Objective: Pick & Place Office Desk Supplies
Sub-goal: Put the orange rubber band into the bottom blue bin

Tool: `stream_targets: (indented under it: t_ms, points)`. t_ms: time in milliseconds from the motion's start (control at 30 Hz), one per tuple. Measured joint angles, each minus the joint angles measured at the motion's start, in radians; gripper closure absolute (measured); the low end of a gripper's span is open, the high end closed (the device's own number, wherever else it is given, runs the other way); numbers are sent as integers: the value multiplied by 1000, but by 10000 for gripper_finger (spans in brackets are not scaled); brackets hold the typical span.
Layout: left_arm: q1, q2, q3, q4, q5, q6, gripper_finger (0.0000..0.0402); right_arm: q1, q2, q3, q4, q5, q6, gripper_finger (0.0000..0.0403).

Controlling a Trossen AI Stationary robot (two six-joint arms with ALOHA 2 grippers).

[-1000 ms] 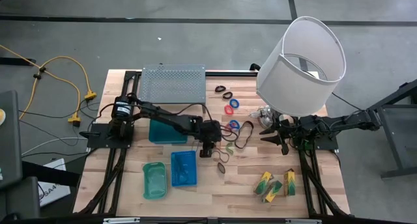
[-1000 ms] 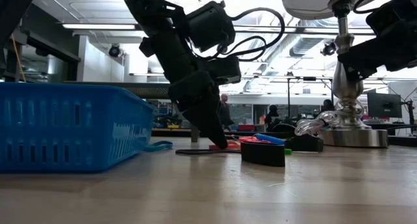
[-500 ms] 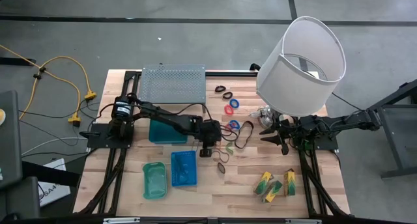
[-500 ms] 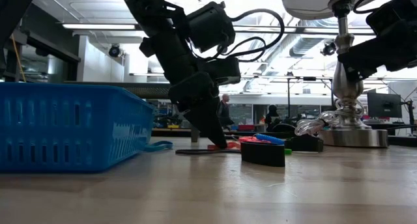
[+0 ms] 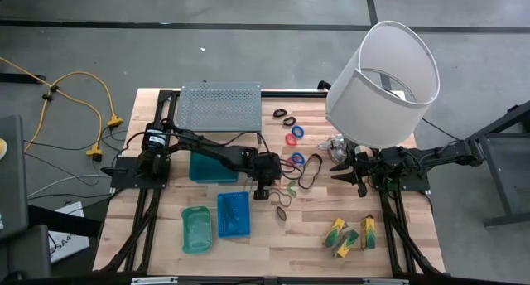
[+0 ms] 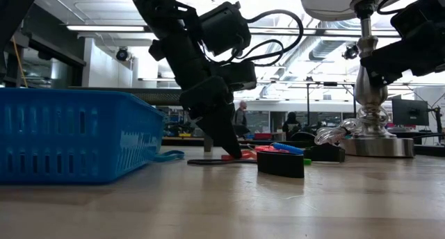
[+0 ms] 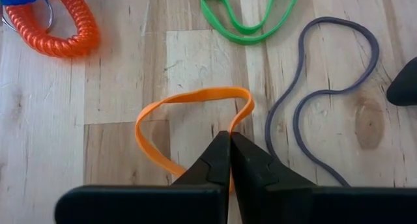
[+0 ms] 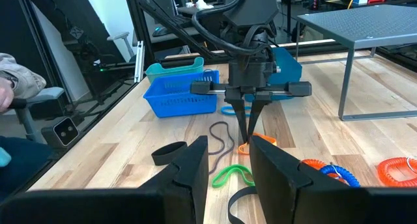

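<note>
Down at the tabletop, the left gripper (image 7: 229,140) has its two fingers pressed together on an orange rubber band (image 7: 189,113), pinching the loop's near edge against the pale wood planks. Just beyond the fingertips lies a green band (image 7: 249,15); beside them a long grey band (image 7: 326,94) snakes across the boards, and farther off to the other side rests an orange coiled ring (image 7: 62,28). In the high view the same gripper (image 5: 263,190) stands near the middle of the wooden table (image 5: 273,252), with red and blue rings (image 5: 296,136) and black loops (image 5: 284,115) beyond it and yellow-green packets (image 5: 348,235) well apart toward the front edge. A blue basket (image 5: 233,213) sits just in front of the arm and a teal tray (image 5: 197,229) partly under it, and a grey perforated rack (image 5: 220,107) stands at the far edge. The right gripper (image 8: 228,160) waits with its fingers apart and holding nothing, under the white-shaded lamp (image 5: 383,82). Bare planks run open along the front of the table. Around it lie grey concrete floor and a yellow cable (image 5: 79,90); the low view looks into a bright workshop with ceiling lights (image 6: 104,28).
</note>
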Motion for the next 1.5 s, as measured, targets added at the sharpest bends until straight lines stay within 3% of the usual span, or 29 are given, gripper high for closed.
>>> stream_targets:
  t_ms: [467,900,1100,1500]
  points:
    - [-1,-55,-1,35,29,5,401,0,0,0,0,0,0,302]
    - [4,-364,-1,-133,17,34,401,0,0,0,0,0,0,302]
    - [-49,-474,-1,-249,-107,29,401,0,1,0,0,0,0,302]
    - [-299,-524,-2,-494,-183,-317,401,0,1,0,0,0,0,302]
